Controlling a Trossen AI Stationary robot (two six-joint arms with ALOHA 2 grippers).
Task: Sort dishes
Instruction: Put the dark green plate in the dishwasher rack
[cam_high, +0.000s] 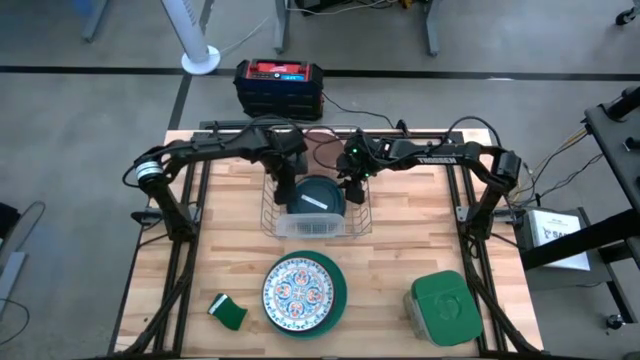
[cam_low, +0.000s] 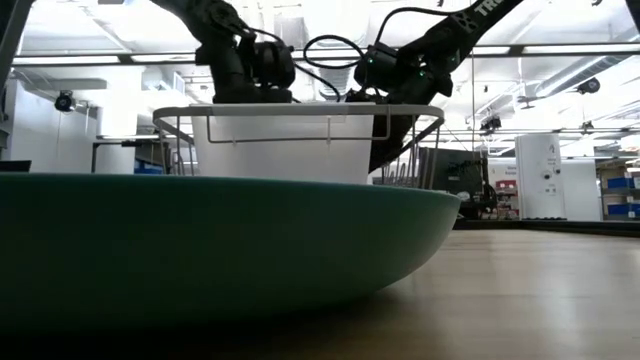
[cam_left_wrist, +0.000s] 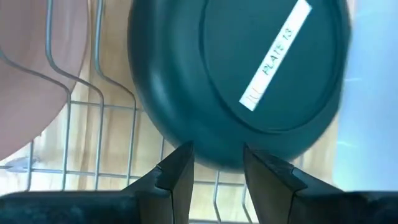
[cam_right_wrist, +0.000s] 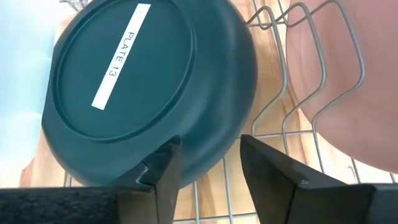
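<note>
The left tool (cam_high: 288, 190) reaches into the wire dish rack (cam_high: 272, 222) at the back of the tabletop (cam_high: 400, 250). Its fingers (cam_left_wrist: 177, 177) stand apart, astride the rim of the dark teal plate (cam_high: 318, 196), though whether they press on it I cannot tell. That plate leans in the rack with its underside showing, a white label reading "PLATE 13" stuck across it. The salmon-pink plate (cam_left_wrist: 37, 74) stands in the wire slots just beyond the two tools. The right tool (cam_high: 352, 188) hangs at the opposite edge of the dark teal plate, its fingers (cam_right_wrist: 163, 171) spread on either side of the rim with visible gaps. Nearer the front edge, well away from both tools, the ornamented white plate (cam_high: 299, 292) lies on the bright teal-green plate (cam_high: 340, 290).
</note>
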